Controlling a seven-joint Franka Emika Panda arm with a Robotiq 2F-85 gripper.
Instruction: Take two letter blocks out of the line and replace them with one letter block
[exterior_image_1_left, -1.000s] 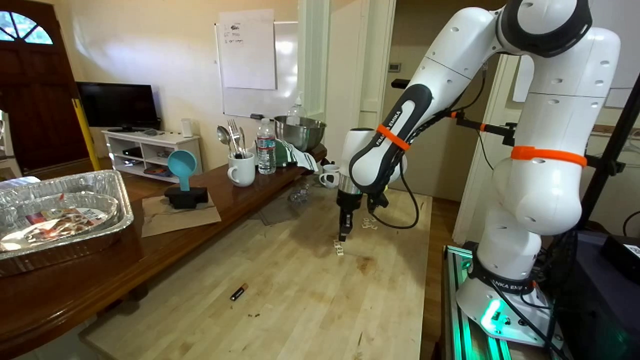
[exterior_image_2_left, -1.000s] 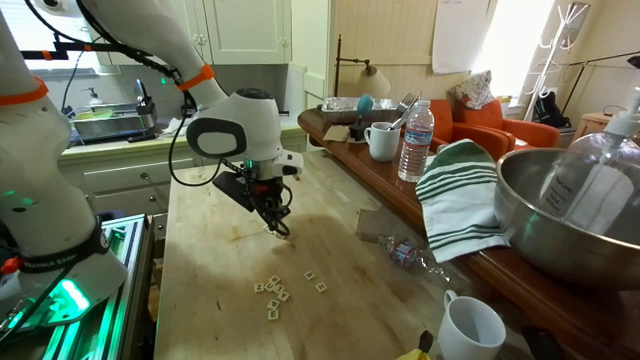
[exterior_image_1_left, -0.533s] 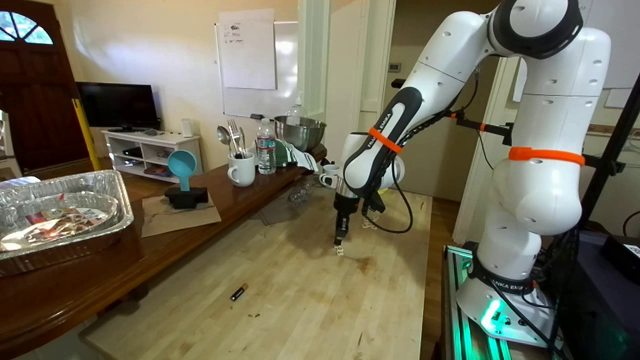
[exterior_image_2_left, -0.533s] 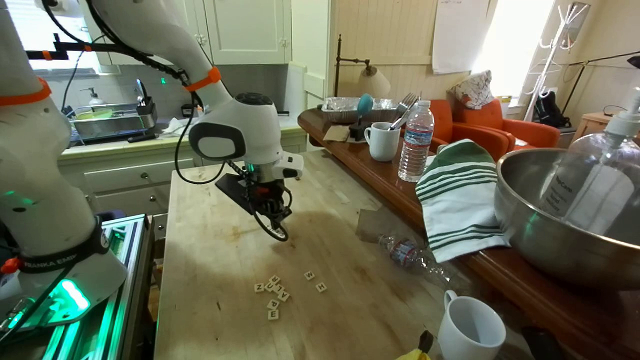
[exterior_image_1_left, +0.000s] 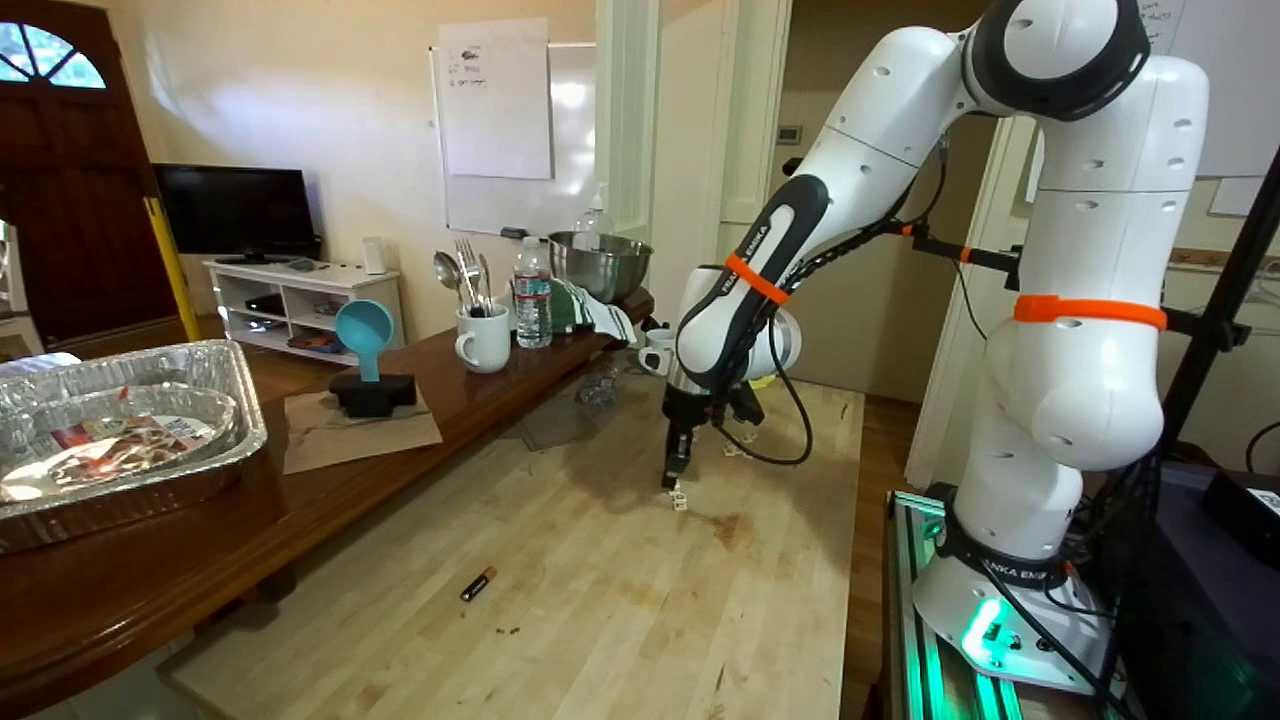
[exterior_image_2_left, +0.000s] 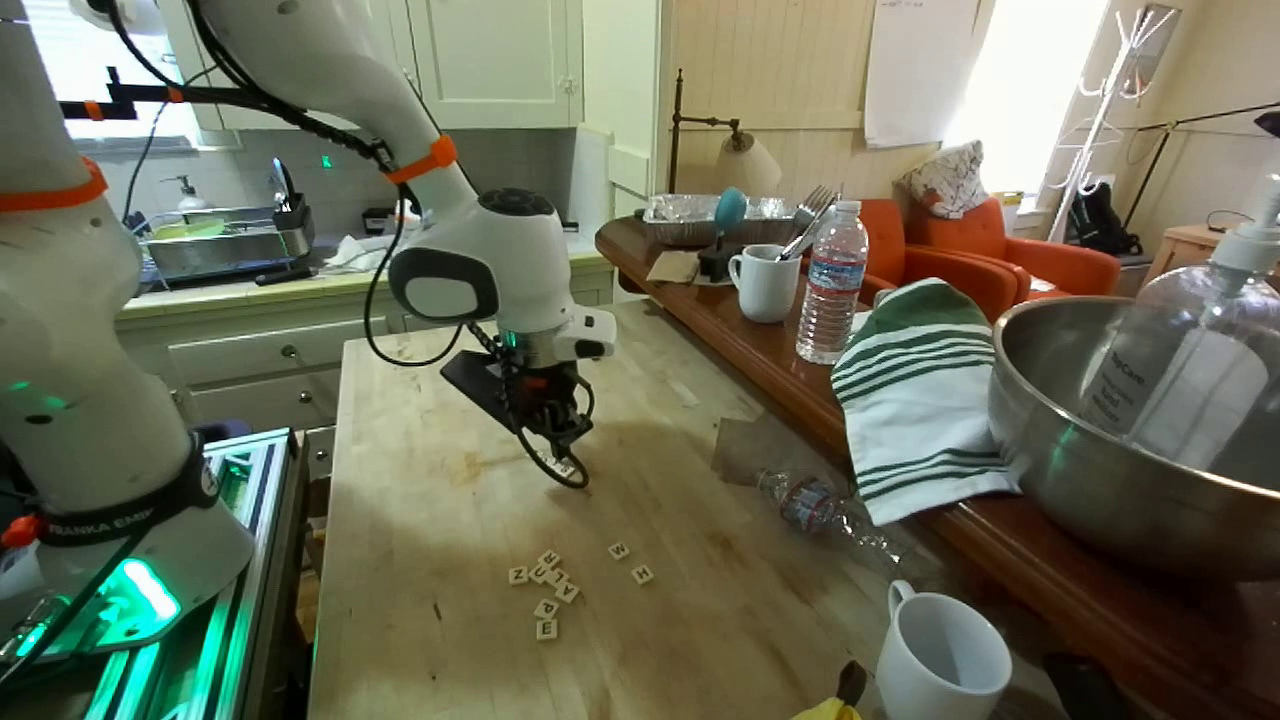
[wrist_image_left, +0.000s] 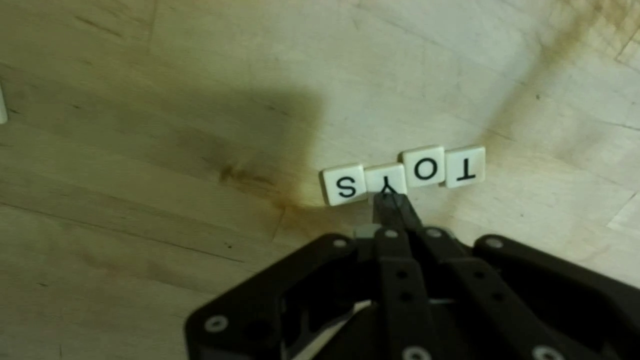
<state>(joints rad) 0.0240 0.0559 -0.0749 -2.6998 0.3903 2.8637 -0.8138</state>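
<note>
The line of pale letter blocks lies on the wooden table. In the wrist view it holds the S block (wrist_image_left: 345, 184), the Y block (wrist_image_left: 385, 177), the O block (wrist_image_left: 423, 166) and the T block (wrist_image_left: 465, 167). O and T sit slightly offset from S and Y. My gripper (wrist_image_left: 391, 196) is shut, its fingertips together over the edge of the Y block, with nothing seen between them. Whether they touch it I cannot tell. The gripper (exterior_image_1_left: 670, 484) partly covers the line (exterior_image_1_left: 679, 499) in an exterior view. Loose letter blocks (exterior_image_2_left: 557, 577) lie apart from the line.
The W block (exterior_image_2_left: 619, 551) and H block (exterior_image_2_left: 642, 574) lie beside the loose group. A battery (exterior_image_1_left: 478, 584), a crumpled bottle (exterior_image_2_left: 815, 505) and a white mug (exterior_image_2_left: 943, 655) are on the table (exterior_image_1_left: 600, 620). A raised brown counter (exterior_image_1_left: 330, 480) runs alongside with a steel bowl (exterior_image_2_left: 1050, 440).
The gripper has moved a little left in an exterior view and ends with its fingertips over the Y block. The blocks have not visibly moved.
</note>
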